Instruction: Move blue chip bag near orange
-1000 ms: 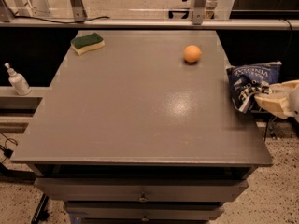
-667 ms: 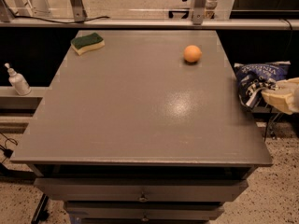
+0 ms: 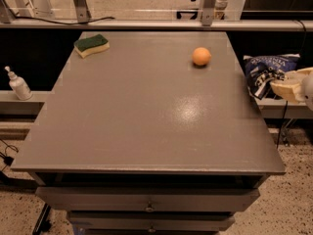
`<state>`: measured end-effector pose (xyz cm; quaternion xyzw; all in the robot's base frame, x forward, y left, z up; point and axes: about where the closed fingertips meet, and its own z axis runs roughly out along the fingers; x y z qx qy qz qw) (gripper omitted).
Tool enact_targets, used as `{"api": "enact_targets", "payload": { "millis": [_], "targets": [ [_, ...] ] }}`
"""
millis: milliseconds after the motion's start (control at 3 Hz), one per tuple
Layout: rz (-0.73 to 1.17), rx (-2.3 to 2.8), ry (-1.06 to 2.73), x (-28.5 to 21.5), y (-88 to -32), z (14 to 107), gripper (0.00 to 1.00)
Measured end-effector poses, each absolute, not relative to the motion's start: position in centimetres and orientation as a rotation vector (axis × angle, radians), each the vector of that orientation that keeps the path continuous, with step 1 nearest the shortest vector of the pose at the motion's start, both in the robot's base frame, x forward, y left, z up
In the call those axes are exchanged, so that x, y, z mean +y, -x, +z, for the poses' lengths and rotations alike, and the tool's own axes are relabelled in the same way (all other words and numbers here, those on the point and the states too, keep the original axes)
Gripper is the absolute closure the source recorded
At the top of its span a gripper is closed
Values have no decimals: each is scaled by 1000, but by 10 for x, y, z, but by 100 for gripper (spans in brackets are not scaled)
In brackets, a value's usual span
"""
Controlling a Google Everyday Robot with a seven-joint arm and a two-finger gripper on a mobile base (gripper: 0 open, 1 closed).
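Cream pincer (image 3: 279, 87) grips blue chip bag (image 3: 266, 71) (right of table (image 3: 146, 131)).

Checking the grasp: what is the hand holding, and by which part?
The hand, off the right edge of the table, holds the blue chip bag by its lower right side.

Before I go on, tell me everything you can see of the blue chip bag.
The blue chip bag is crinkly dark navy film, by its look, with white lettering, crumpled and tilted. It sits just beyond the right edge of the table, apart from the orange. The cream claw grips its right side and hides that part.
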<state>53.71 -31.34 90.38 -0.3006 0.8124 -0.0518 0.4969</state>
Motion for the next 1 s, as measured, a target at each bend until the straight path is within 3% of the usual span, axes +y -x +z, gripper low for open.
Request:
{"api": "enact_targets", "payload": {
  "millis": [1000],
  "targets": [
    [-65, 1930, 712, -284, -603, 885, 100]
  ]
}}
